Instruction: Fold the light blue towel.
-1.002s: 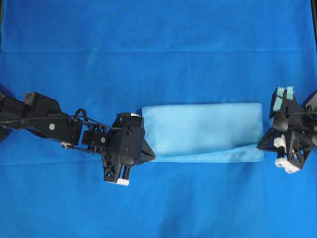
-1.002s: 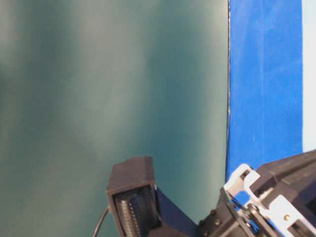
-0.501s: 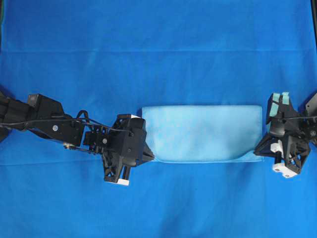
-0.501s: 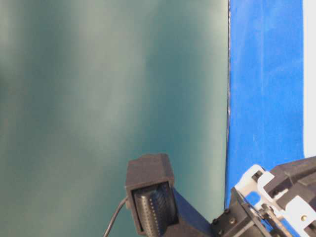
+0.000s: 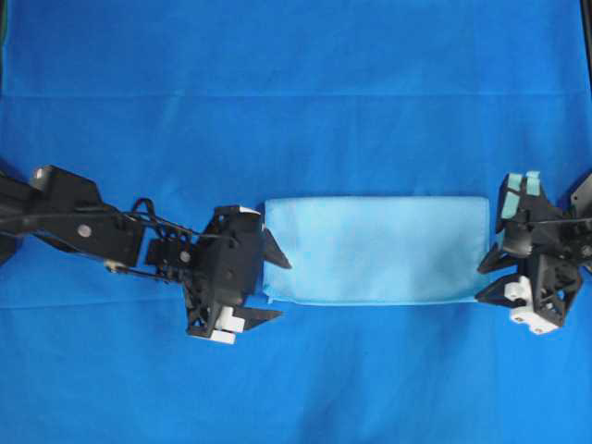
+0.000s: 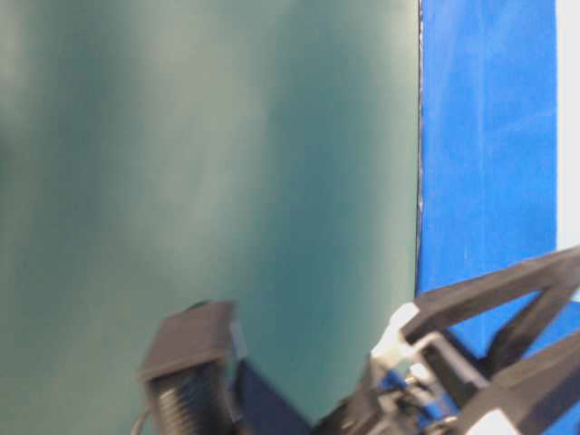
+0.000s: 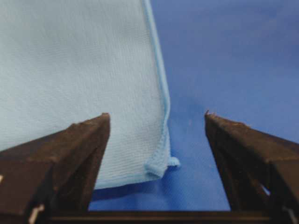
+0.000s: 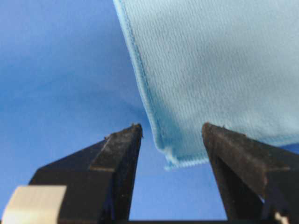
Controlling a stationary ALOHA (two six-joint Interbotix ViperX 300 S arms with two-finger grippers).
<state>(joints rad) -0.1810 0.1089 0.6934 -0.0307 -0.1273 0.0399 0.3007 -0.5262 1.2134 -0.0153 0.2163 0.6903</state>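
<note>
Overhead exterior: light blue towel point(image 5: 376, 250) lies folded, a flat hemmed rectangle.

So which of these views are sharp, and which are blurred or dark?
Overhead: evenly lit, slightly soft, towel clear. Table-level: motion-blurred arm parts, mostly a dull green backdrop. Left wrist: towel weave sharp, dark fingers soft. Right wrist: hem sharp, fingers blurred, cloth beyond out of focus.

Light blue towel point(image 7: 70, 70): fine-woven matt cloth w/ stitched hem; table covering point(image 5: 296, 55): smooth matt fabric.
</note>
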